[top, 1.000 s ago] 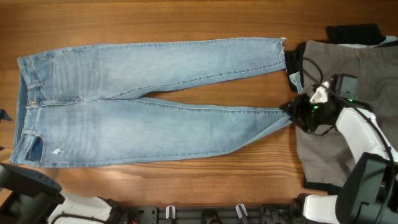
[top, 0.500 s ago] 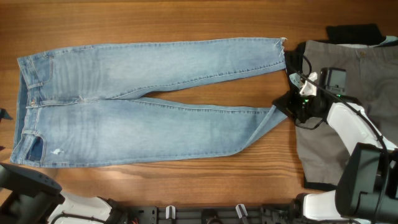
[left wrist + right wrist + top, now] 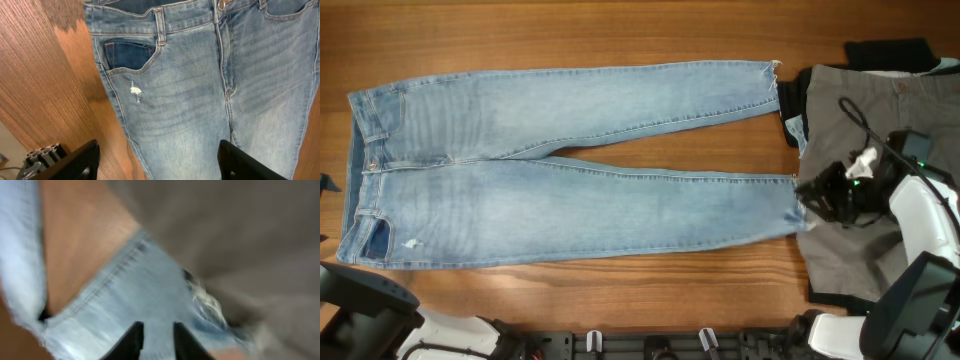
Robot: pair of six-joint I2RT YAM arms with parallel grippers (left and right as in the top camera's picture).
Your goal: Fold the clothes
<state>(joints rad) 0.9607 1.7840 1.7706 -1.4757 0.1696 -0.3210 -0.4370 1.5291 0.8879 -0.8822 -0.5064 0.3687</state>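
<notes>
The light-blue jeans (image 3: 570, 170) lie spread long on the wooden table, waistband at the left, both legs running right. In the left wrist view the waistband, a dark pocket and a small rip show (image 3: 170, 85). My left gripper (image 3: 160, 167) is open and empty, its fingers wide apart above the hip of the jeans. My right gripper (image 3: 812, 196) is at the frayed hem of the near leg. In the blurred right wrist view its fingers (image 3: 155, 340) are close together with denim (image 3: 125, 290) between them.
A grey garment (image 3: 860, 110) lies at the right under my right arm, touching the jeans' hems. A black garment (image 3: 890, 50) sits at the far right corner. Bare wood (image 3: 620, 40) runs along the far side. A metal rail (image 3: 650, 345) lines the near edge.
My right gripper has moved right and toward the near edge with the near leg's hem. The folded-over hem is pulled out and the leg now lies straight and longer.
</notes>
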